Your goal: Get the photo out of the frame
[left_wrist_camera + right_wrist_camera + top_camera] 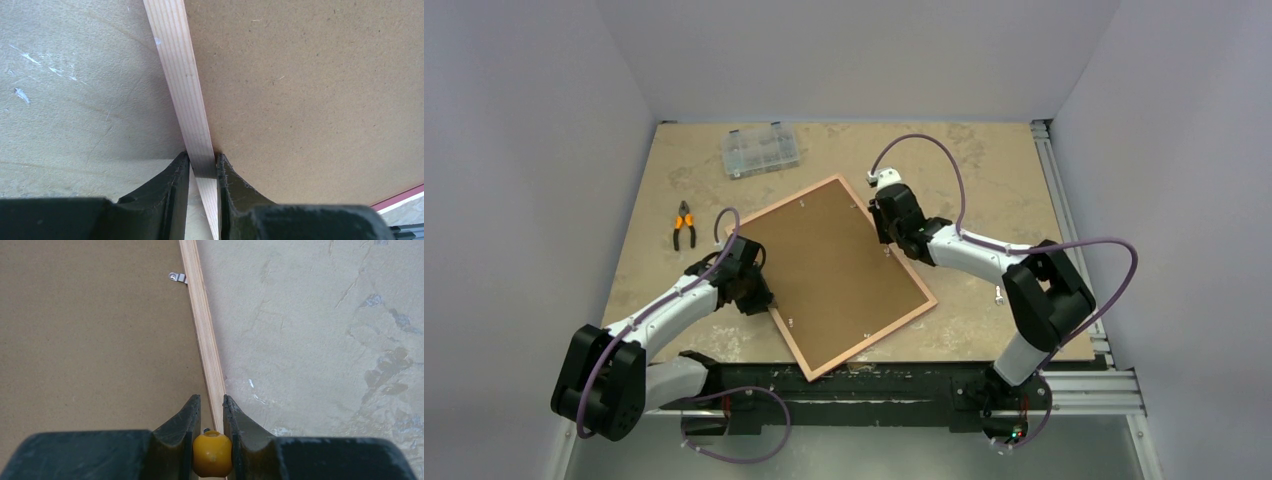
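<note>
The frame (pixel 794 200) lies face down and turned at an angle on the table, its brown backing board (pixel 839 265) upward. The photo is hidden under the board. My left gripper (pixel 762 300) is at the frame's left side, shut on the pale wood rail (pixel 182 75), one finger on each side of it (pixel 202 160). My right gripper (pixel 886 228) hovers at the far right side; its fingertips are above the rail (pixel 202 325), and it (pixel 211 402) is shut on a small yellow knob (pixel 212 454). A metal clip (pixel 176 277) sits on the board's edge.
A clear compartment box (pixel 761 151) stands at the back left. Orange-handled pliers (pixel 684 225) lie left of the frame. A small metal piece (pixel 999 294) lies right of it. The frame's near corner (pixel 816 374) reaches past the table's front edge.
</note>
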Tool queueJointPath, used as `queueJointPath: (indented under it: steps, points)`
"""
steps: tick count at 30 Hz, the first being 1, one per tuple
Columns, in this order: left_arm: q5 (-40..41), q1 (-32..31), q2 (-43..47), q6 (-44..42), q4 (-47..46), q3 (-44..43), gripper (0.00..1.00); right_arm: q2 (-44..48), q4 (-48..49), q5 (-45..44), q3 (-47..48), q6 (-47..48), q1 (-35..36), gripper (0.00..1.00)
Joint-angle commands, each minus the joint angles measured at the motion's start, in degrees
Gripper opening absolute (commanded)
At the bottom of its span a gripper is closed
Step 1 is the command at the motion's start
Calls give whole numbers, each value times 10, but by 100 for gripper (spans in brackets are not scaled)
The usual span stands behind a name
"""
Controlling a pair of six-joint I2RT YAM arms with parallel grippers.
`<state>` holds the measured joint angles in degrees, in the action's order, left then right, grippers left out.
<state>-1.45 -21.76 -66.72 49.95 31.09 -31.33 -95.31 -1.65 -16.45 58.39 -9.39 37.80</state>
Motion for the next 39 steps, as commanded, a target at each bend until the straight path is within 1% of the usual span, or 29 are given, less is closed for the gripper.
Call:
queueJointPath:
  steps: [1,5,8,11,18,22,25,29,39]
  points:
    - [-6,-2,-8,-8,-14,13,0,8,5,17,22,-1,0,0]
    - [-8,-2,-7,-8,-15,15,0,14,8,35,44,-5,-2,0]
    - [-9,-2,-6,-8,-18,18,0,-4,13,38,79,-11,-8,0]
    - [-10,-2,-5,-11,-18,19,0,-41,34,33,125,-1,-10,0]
    - [-15,-2,-5,-18,-22,22,0,-162,34,43,265,18,-12,0]
    - [-17,-2,-3,-20,-22,25,0,-208,47,62,316,32,-15,0]
    - [-23,-2,-1,-18,-30,35,0,-240,38,69,356,48,-15,0]
    - [-28,-2,-4,-16,-38,44,0,-264,34,60,373,59,-20,0]
    - [-32,-2,-15,-20,-45,41,0,-287,22,59,394,61,-38,0]
